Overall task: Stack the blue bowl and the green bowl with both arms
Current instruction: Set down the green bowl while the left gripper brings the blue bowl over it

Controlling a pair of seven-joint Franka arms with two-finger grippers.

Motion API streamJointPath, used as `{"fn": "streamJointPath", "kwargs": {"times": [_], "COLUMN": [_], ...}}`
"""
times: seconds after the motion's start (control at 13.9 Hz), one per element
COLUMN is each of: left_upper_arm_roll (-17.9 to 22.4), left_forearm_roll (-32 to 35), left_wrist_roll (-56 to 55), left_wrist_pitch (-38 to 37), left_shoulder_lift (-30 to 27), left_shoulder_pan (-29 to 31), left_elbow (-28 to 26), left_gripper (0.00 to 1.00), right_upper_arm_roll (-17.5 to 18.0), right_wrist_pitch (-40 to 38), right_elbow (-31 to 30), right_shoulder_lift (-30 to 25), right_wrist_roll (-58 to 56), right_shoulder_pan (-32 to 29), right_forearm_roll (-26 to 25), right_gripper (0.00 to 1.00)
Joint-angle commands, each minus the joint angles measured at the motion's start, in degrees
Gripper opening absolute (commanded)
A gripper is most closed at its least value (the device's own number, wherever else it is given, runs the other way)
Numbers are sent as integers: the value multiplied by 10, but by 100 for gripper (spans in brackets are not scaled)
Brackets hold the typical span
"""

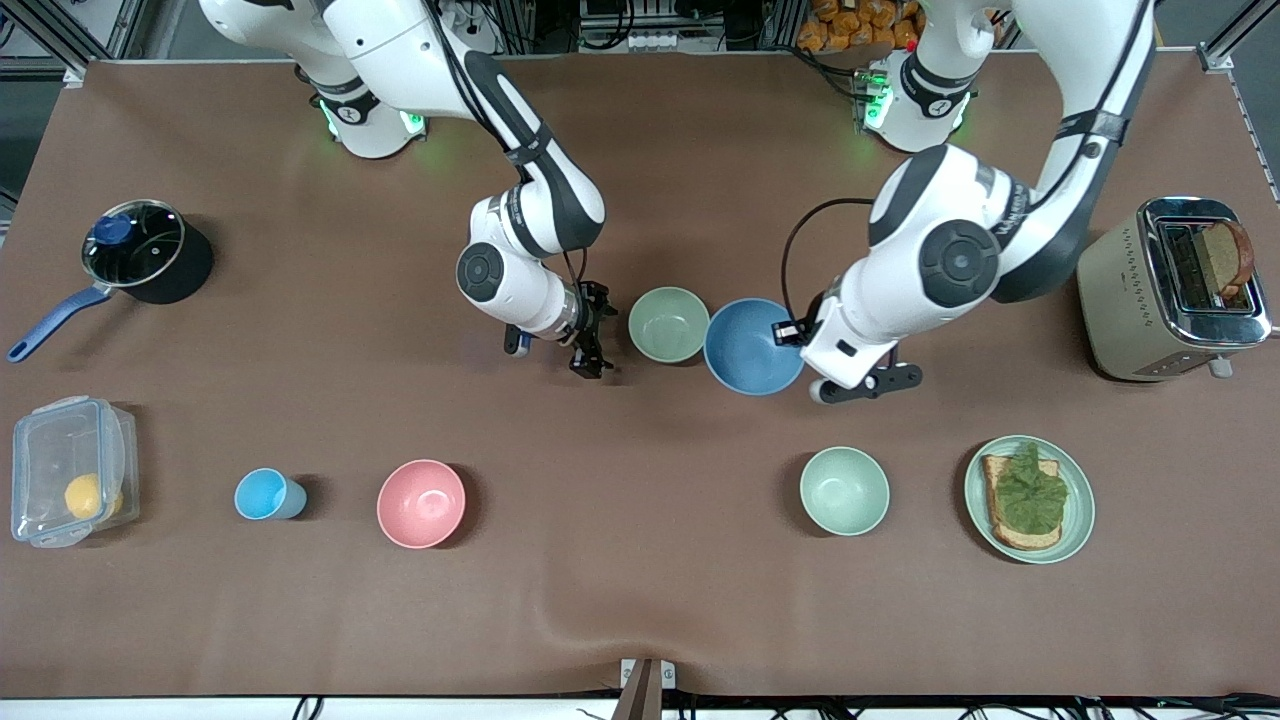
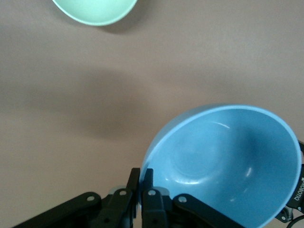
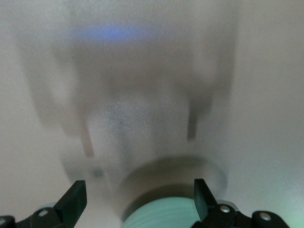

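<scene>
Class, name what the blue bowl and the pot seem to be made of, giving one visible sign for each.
The round medium-blue bowl, gripped at its rim by the left hand, looks like smooth plastic or glazed ceramic: soft highlights inside. The black pot looks like coated metal, its lid like glass: see-through, reflective.

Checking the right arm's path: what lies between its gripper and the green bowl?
Nothing: in the front view only bare table separates the open right gripper from the green bowl.

Left arm bent low from its base, left gripper (image 2: pixel 141 192) pinched shut on the blue bowl (image 2: pixel 228 161) rim, bowl tilted, right arm angled down mid-table, right gripper (image 3: pixel 137 199) spread wide, fingers apart, beside the green bowl (image 1: pixel 668 323)
</scene>
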Motion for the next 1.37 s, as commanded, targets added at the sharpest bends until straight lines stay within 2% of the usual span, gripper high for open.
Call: {"fn": "streamJointPath", "kwargs": {"times": [0.0, 0.36, 0.79, 1.3], "left_upper_arm_roll": [0, -1, -8, -8], "left_forearm_roll": [-13, -13, -13, -13], "left_wrist_roll": [-31, -71, -112, -144], "left_wrist_pitch": [53, 74, 166, 252], "left_shoulder_lift": [-15, -14, -10, 20], "left_shoulder_pan": [-17, -40, -75, -117], "left_elbow": [-56, -76, -142, -175], "left_gripper": [0, 0, 0, 0], "right_upper_arm_roll": [4, 3, 3, 3], "right_wrist_pitch": [5, 0, -1, -1], "right_elbow": [3, 2, 2, 1], "right_shoulder_lift": [5, 5, 5, 5], "right_wrist_roll": [-27, -29, -30, -30], "right_shoulder_pan": [-2, -3, -3, -3], "right_forearm_roll": [26, 26, 26, 26], "right_gripper": [100, 100, 100, 100]}}
